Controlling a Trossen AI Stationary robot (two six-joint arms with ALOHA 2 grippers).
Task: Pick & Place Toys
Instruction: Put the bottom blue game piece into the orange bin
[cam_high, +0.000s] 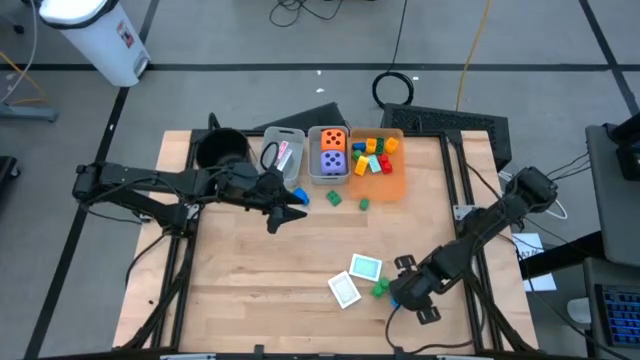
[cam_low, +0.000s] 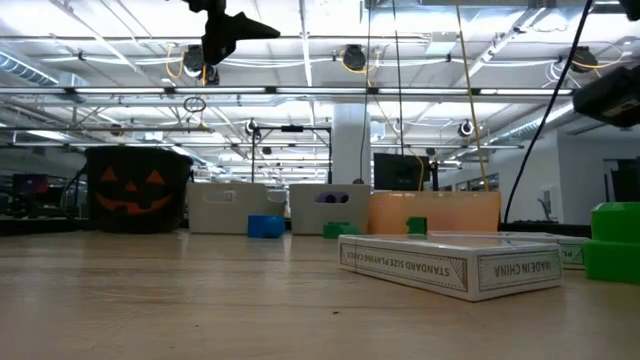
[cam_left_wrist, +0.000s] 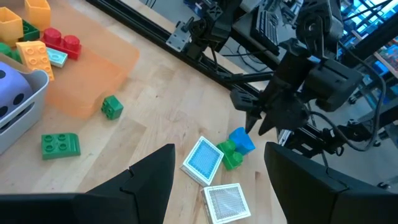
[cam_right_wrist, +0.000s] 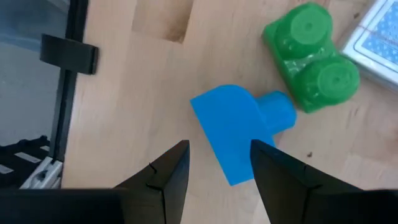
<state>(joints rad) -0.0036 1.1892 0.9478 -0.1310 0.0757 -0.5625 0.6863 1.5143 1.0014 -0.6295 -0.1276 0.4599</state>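
**— How far along are the toys?**

— Partly done, I'd judge. The orange die (cam_high: 334, 139) and purple die (cam_high: 333, 160) sit in the grey bin (cam_high: 313, 173), and a heap of small plastic blocks (cam_high: 374, 156) lies in the orange bin (cam_high: 393, 186) beside it. Still loose on the table (cam_high: 250, 270): a blue block (cam_high: 300, 196) and two green blocks (cam_high: 334, 199) just in front of the bins, and nearer my right arm two boxed decks of playing cards (cam_high: 345, 290), a green block (cam_high: 379, 289) and a blue piece (cam_right_wrist: 239, 132) touching that green block.

**— And your claws?**

— My right claw (cam_right_wrist: 219, 167) is low over the blue piece, fingers spread apart on either side of its near end, gripping nothing yet; I cannot tell whether the tips touch it. My left claw (cam_left_wrist: 217, 174) hangs above the table in front of the bins, partly open and empty, looking across at the cards.

**— What's beside the bins?**

— A black pumpkin-face pot (cam_high: 222, 150), off to the left.
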